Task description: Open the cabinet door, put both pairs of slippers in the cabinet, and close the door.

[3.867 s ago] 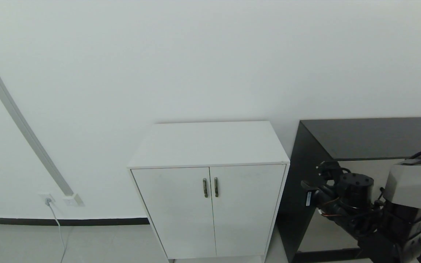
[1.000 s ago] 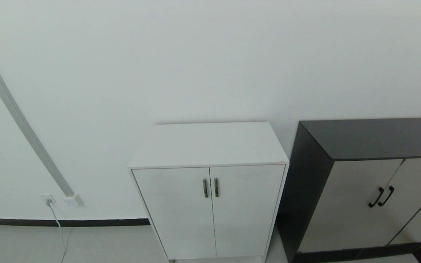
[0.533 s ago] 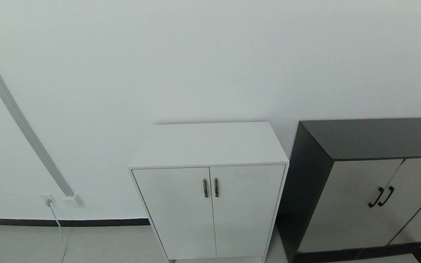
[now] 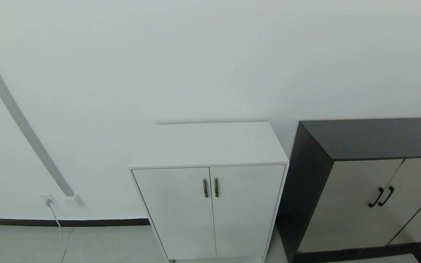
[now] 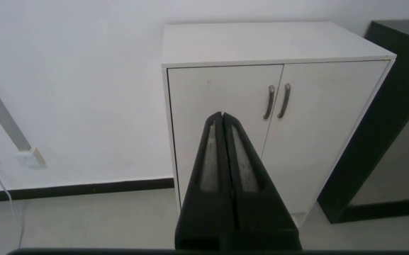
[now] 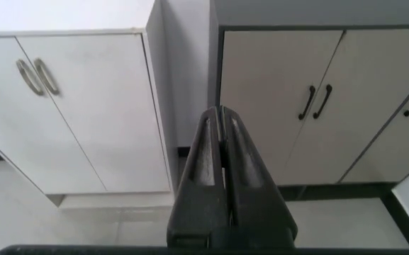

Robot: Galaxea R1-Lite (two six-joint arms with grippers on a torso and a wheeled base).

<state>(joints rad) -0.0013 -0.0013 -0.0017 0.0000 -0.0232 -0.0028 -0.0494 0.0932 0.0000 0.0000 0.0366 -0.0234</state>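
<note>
— Two grippers to account for first: how do they stand?

— Both alike. The left gripper [image 5: 222, 117] has its fingers pressed together with nothing between them. The right gripper [image 6: 222, 112] is the same, closed on air. Each hangs in front of the furniture, well apart from it and touching nothing.

— Why closed and held off like that?

— My guess is a resting pose. Nothing is being carried, and closed fingers away from the doors cannot snag a handle by accident.

— And outward from there?

— The left one faces the white cabinet [image 4: 210, 204], which stands on the floor against the wall and is, I judge, not the one the task means. Its two doors are flush shut. The handles [image 4: 210, 187] sit side by side at the middle seam, so either door would be pulled from the centre. The right one faces where that cabinet meets the black cabinet [image 4: 341, 175] just beside it, whose doors are also closed.

— The slippers?

— I cannot tell where they are. If they lie behind closed doors, the task looks close to finished; otherwise it may not have begun.

— Anything else nearby?

— A wall socket [image 4: 48, 200] with a cable [image 4: 60, 230] hanging from it, low on the robot's left and well apart from the white cabinet
</note>
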